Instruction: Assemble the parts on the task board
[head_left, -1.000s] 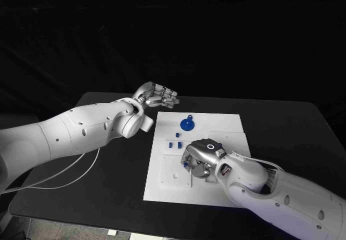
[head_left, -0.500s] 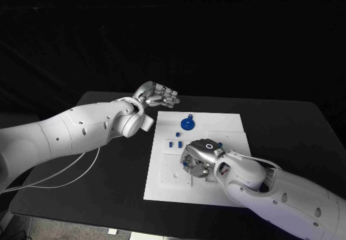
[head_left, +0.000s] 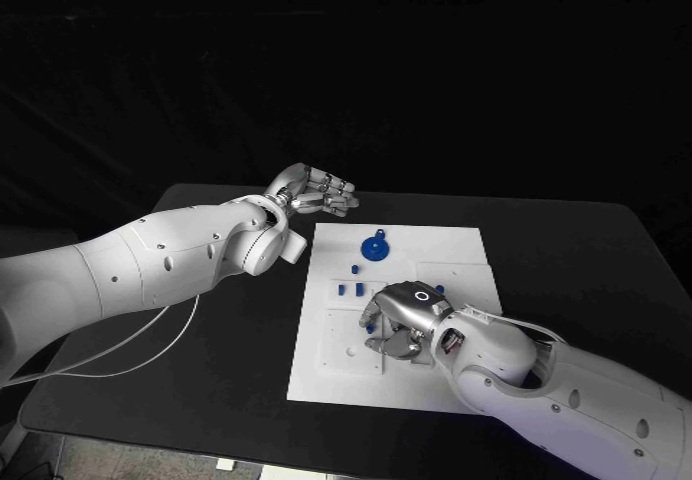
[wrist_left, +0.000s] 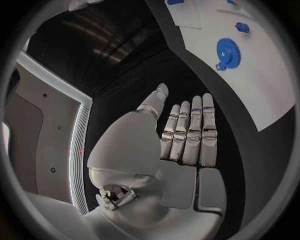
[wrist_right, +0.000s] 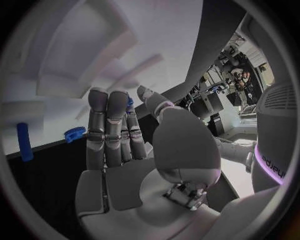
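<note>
The white task board (head_left: 433, 250) lies in the middle of the black table. A blue gear (head_left: 374, 247) (wrist_left: 228, 52) lies on its far part, and small blue pegs (head_left: 351, 289) stand near the middle. My right hand (head_left: 402, 320) (wrist_right: 125, 140) reaches down onto the board's near half. A small blue part (head_left: 371, 325) (wrist_right: 129, 105) shows between its thumb and fingers, mostly hidden. My left hand (head_left: 312, 190) (wrist_left: 181, 140) hovers beyond the board's far left corner, fingers straight and together, holding nothing.
Another blue peg (head_left: 440, 290) stands just beyond my right hand. The right wrist view shows a blue peg (wrist_right: 24, 141) and a small toothed blue piece (wrist_right: 75, 133) by the board's edge. Black table (head_left: 216, 350) surrounds the board.
My right hand has stayed almost in place over the board. The left arm and the blue gear have stayed put.
</note>
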